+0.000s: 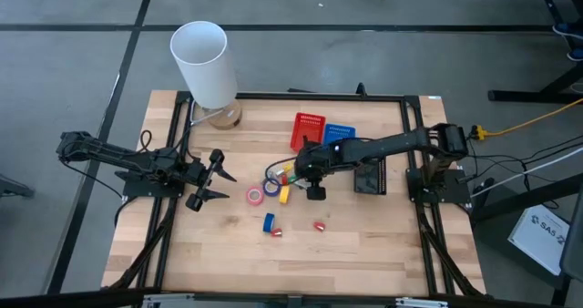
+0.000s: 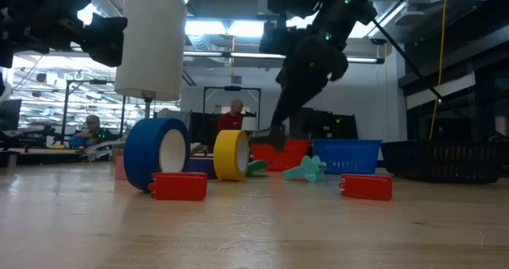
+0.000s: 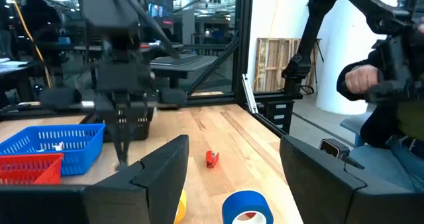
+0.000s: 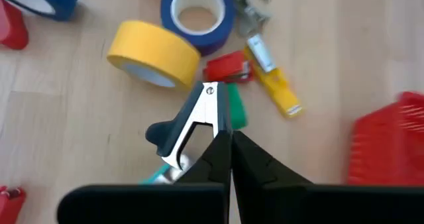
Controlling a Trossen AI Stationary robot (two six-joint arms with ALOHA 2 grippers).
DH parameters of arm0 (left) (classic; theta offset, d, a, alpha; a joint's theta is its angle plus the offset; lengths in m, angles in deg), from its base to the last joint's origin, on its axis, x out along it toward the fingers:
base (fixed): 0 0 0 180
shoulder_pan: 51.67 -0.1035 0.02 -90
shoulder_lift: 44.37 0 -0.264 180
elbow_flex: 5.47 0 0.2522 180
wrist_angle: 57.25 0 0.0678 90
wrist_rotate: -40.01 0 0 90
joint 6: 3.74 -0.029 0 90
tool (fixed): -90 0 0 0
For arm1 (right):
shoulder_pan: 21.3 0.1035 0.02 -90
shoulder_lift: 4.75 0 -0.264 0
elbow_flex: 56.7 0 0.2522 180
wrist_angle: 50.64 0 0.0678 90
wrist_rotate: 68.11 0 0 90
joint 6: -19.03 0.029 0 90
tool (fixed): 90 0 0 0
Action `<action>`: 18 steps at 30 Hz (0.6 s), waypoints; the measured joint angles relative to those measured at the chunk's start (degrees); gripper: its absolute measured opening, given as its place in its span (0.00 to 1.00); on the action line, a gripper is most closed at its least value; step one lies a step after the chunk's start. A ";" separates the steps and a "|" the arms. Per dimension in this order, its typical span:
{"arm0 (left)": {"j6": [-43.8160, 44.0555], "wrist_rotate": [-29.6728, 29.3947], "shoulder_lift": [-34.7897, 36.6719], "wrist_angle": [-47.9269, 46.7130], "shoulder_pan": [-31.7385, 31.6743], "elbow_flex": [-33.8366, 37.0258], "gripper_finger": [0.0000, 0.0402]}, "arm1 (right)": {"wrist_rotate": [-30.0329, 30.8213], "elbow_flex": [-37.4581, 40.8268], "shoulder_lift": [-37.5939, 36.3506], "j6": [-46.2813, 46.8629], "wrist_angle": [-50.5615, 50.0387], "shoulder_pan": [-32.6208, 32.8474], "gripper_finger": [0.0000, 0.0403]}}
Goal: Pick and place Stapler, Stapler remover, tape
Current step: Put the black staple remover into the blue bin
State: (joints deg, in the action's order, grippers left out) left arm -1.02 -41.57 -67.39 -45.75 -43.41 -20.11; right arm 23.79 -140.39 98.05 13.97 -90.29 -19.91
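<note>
My right gripper (image 4: 229,144) hangs over the middle of the table (image 1: 364,244), shut on a black-and-chrome staple remover (image 4: 192,121). Below it lie rolls of tape: a yellow one (image 4: 152,52), a blue one (image 4: 197,15) and a pink one (image 1: 254,196). A further blue roll (image 2: 157,153) stands on edge nearer the front. A small yellow stapler (image 4: 275,85) and a small red one (image 4: 227,69) lie beside the rolls. My left gripper (image 1: 217,182) waits at the table's left side, level and open, holding nothing. My right gripper pinches the staple remover between its two shut fingertips at the chrome arm (image 4: 211,121), below the rivet. The fingers slant down from the table's right side. The remover sticks out past the fingertips, its black handle (image 4: 165,136) off to one side. It hangs above the table in the low view.
A red basket (image 1: 308,130) and a blue basket (image 1: 339,132) stand at the back and a black one (image 1: 369,176) under my right arm. A white cylinder (image 1: 205,66) stands at the back left. Small red pieces (image 1: 320,225) lie near the front.
</note>
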 joint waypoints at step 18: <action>0.03 0.00 0.02 0.03 -0.01 0.01 0.59 | -0.29 -0.02 -10.22 -1.46 -4.72 -7.50 0.00</action>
State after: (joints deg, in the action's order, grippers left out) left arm -0.99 -41.57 -67.37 -45.72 -43.42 -20.10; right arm 23.50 -140.41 87.83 12.50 -95.02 -27.41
